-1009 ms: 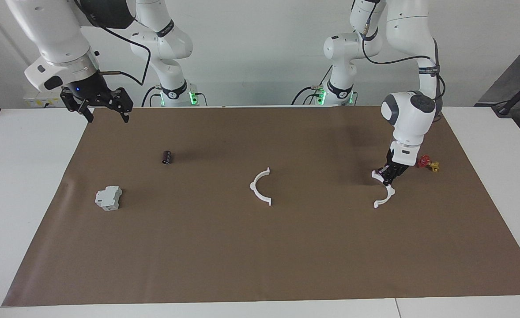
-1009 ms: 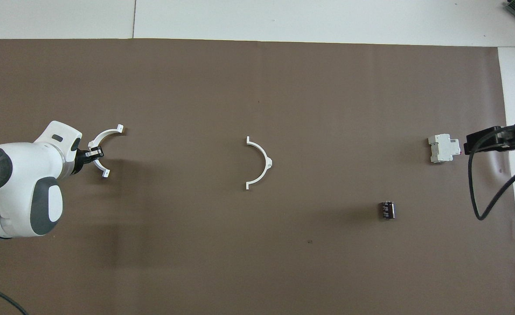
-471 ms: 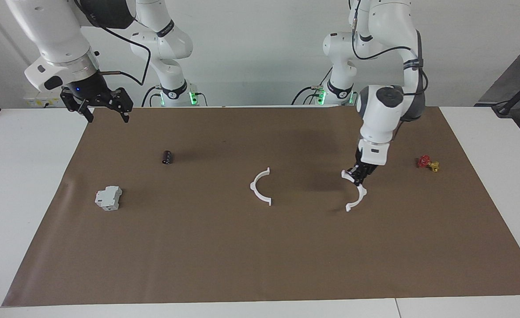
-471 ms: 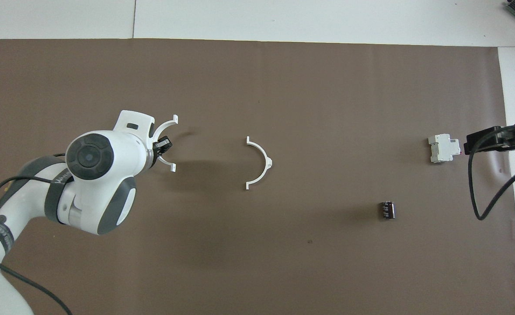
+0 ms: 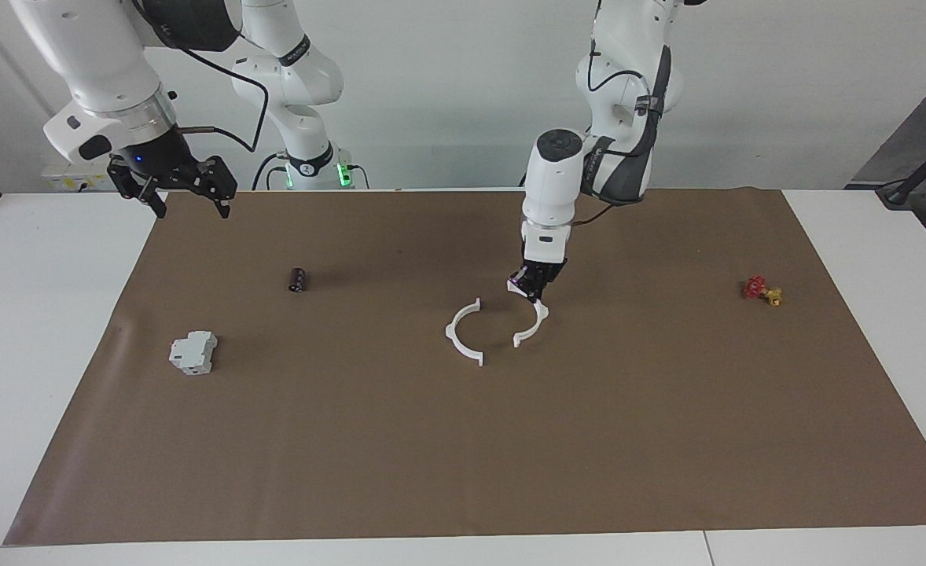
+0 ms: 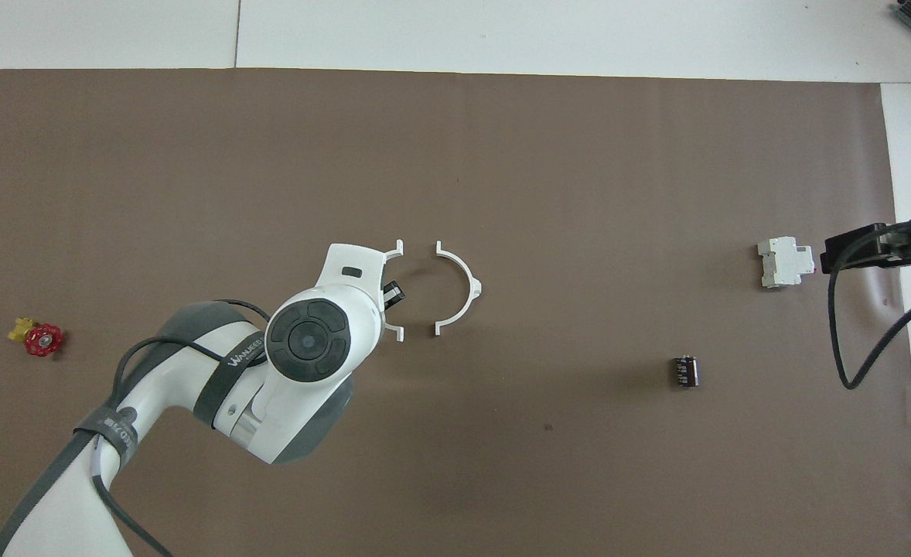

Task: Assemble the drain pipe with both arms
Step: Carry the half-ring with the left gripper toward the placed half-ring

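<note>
- The left hand (image 5: 534, 288) is clamped on one white half-ring (image 5: 531, 321) of the drain pipe, gripping it near its middle, and holds it over the middle of the table (image 5: 463, 472), just beside the other piece.
- The second half-ring (image 5: 463, 333) lies flat on the brown mat (image 5: 510, 440) at the middle of the table, with nothing gripping it.
- In the overhead view the two arcs face each other with their open sides turned inward, the held arc (image 6: 395, 251) toward the left arm's end and the resting arc (image 6: 461, 288) toward the right arm's end.
- A narrow gap shows between their ends, so the ring is not yet closed.
- Whether the held arc touches the mat or hangs slightly above it cannot be told.
- The right hand (image 5: 188, 192) hovers with its fingers apart over the mat's edge at the right arm's end; that arm waits.
- Judged from this layout, the pickup and carry look done; what is left is closing the last gap, aligning the end tabs and pressing the halves together.
- The right arm probably has to steady the resting arc for that, since the task calls for both arms.
- The grey boxy block (image 5: 192, 352) and the small black cylinder (image 5: 297, 280) sit toward the right arm's end, well apart from the arcs.
- A small red and yellow valve (image 5: 761, 291) lies toward the left arm's end.
</note>
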Controlling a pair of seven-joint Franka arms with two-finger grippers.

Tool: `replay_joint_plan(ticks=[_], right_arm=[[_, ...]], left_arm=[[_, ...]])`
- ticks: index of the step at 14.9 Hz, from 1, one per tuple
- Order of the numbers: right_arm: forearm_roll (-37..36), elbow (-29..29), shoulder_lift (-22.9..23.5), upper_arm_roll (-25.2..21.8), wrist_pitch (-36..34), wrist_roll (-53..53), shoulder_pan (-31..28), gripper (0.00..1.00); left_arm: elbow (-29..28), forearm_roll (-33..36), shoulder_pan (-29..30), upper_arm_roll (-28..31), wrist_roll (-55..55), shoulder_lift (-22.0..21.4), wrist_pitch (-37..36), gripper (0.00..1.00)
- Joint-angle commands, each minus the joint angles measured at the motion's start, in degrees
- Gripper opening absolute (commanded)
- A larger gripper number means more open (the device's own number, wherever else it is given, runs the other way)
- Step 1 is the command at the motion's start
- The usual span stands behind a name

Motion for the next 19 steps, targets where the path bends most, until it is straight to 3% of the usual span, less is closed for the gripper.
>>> replay_joint_plan(ticks=[1,2,19], right_arm=[[0.3,-0.5,-0.3,0.4,0.9,0.2,-0.7,1.00],[0.3,-0.5,-0.2,0.4,0.9,0.2,-0.7,1.00],[0.3,-0.5,-0.3,0.4,0.9,0.2,-0.7,1.00]], left_arm=[[6.6,1.2,-3.1,1.2,-4.7,6.1,-1.9,0.00],[7.3,1.4,-3.8,1.4,-5.1,8.0,-1.7,0.00],[6.6,8.1,-2.5,1.7,-6.0,9.7,-0.8,0.00]])
